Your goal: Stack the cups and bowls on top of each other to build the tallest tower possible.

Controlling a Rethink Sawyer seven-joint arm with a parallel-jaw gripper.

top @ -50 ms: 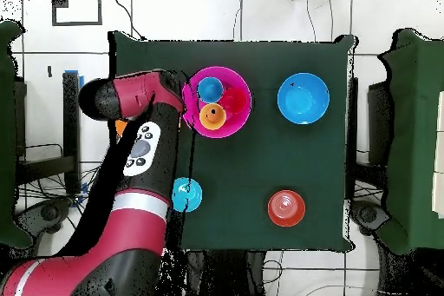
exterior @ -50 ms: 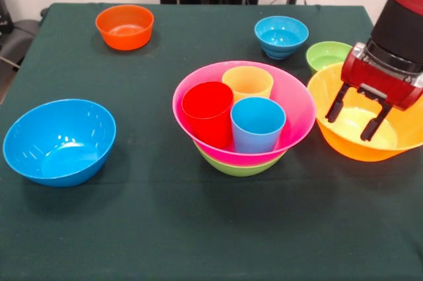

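A large pink bowl (exterior @ -50 ms: 297,109) sits nested on a green bowl (exterior @ -50 ms: 239,167) at mid-table, forming a low tower. Three cups stand upright side by side inside the pink bowl: red (exterior @ -50 ms: 207,112), yellow (exterior @ -50 ms: 248,82) and light blue (exterior @ -50 ms: 258,124). In the overhead view the pink bowl (top @ -50 ms: 238,121) shows the same three cups. My gripper (exterior @ -50 ms: 348,127) hangs open and empty over the hollow of the large yellow-orange bowl (exterior @ -50 ms: 344,143), just right of the pink bowl. The arm hides the gripper and most of that bowl in the overhead view.
Loose bowls stand around the stack: a medium blue bowl (exterior @ -50 ms: 59,141) at front left, a small orange bowl (exterior @ -50 ms: 124,26) at far left, a small blue bowl (exterior @ -50 ms: 281,35) and a small green bowl (exterior @ -50 ms: 327,55) at the far right.
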